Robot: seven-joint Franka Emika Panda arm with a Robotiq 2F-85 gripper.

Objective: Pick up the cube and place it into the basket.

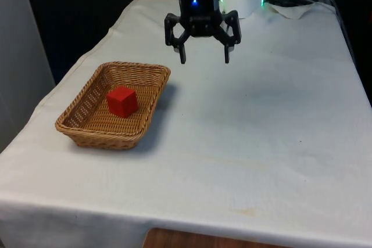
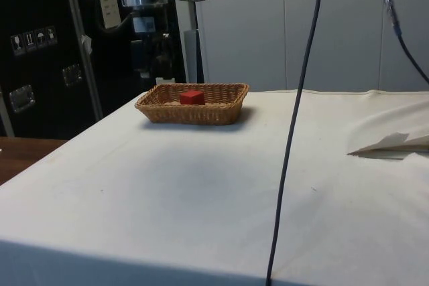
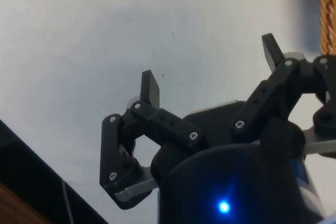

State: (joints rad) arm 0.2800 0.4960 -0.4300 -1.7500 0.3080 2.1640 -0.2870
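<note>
Fingers [image 1: 204,58] (spread wide, empty) hang above cloth beside basket [image 1: 150,74] holding cube [image 1: 122,101].

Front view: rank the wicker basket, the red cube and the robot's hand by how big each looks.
Largest to smallest:
1. wicker basket
2. hand, open, though it hangs farther from the camera, so this rank is unsure
3. red cube, lying in the basket

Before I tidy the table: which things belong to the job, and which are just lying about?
Job: red cube, lying in the wicker basket; open hand above the cloth.
Lying about: hanging cable.
</note>
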